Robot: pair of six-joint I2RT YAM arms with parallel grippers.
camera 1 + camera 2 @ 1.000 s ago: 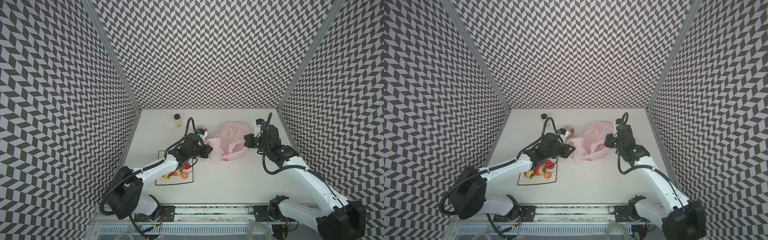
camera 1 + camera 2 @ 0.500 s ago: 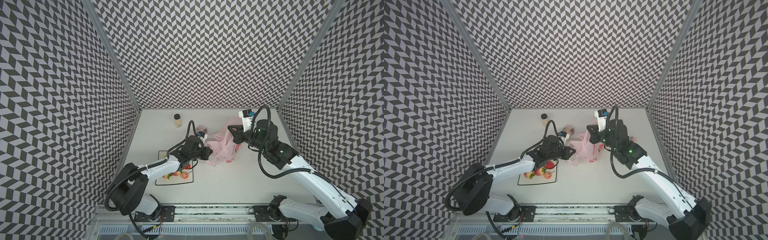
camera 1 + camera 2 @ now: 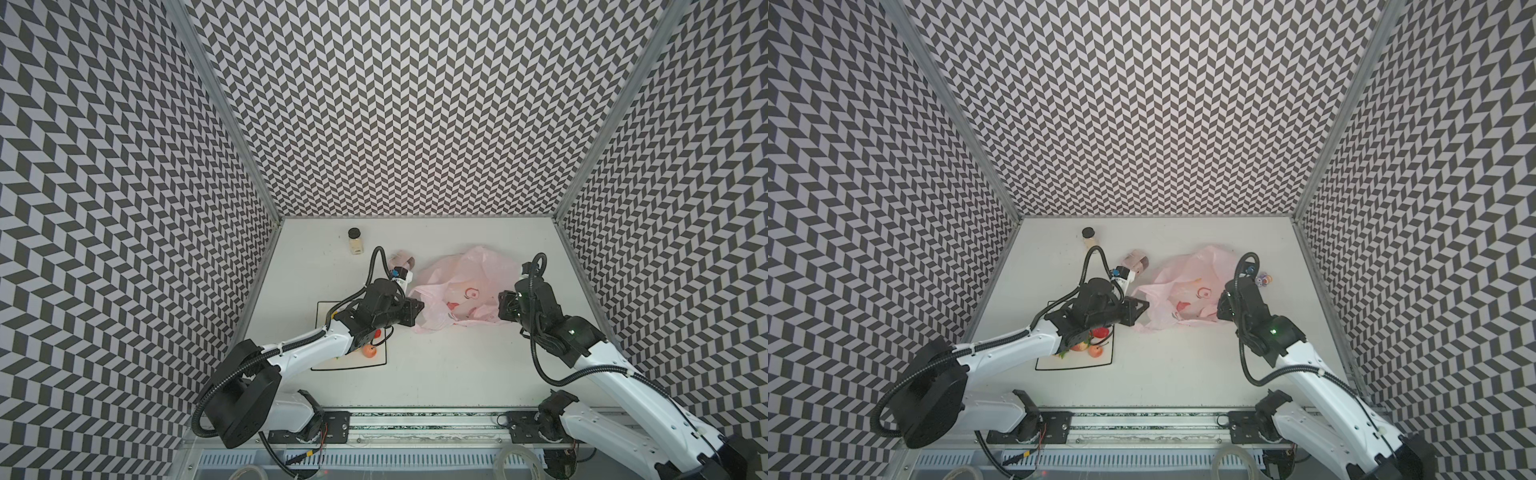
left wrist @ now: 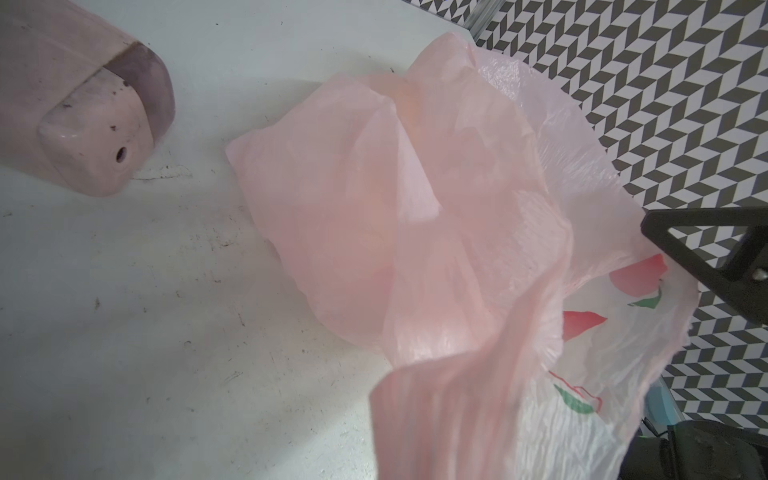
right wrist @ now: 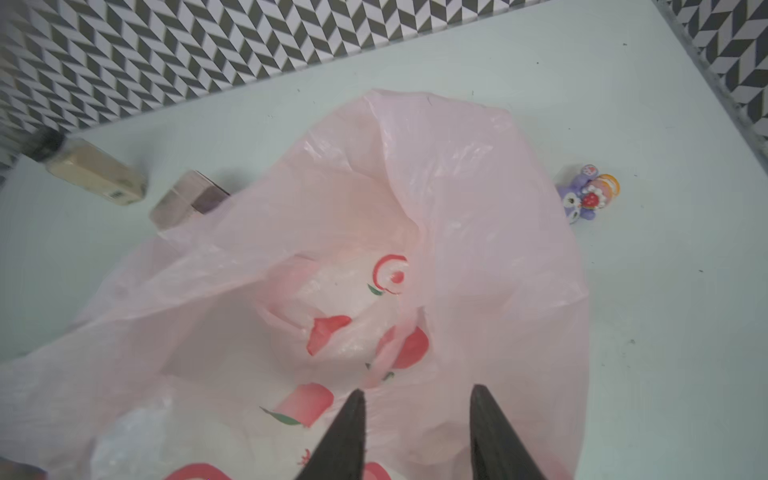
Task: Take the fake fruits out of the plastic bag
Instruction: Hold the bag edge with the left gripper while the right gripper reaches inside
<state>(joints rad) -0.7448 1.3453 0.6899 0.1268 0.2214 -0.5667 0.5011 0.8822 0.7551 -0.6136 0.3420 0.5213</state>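
Plastic bag (image 3: pixel 478 274) held by one edge on the table (image 3: pixel 436 374)
Left end effector (image 3: pixel 417 311) pinches its left edge; right end effector (image 5: pixel 417 390) hovers above it, fingers parted; fake fruits (image 3: pixel 1095 351) lie inside the bag.

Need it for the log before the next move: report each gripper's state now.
Left gripper: closed, pinching the edge of the plastic bag.
Right gripper: open above the plastic bag, holding nothing.

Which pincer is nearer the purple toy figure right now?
Right. The right pincer hovers open at the side of the plastic bag where the purple toy figure lies; the left pincer grips the opposite edge, the whole bag between.
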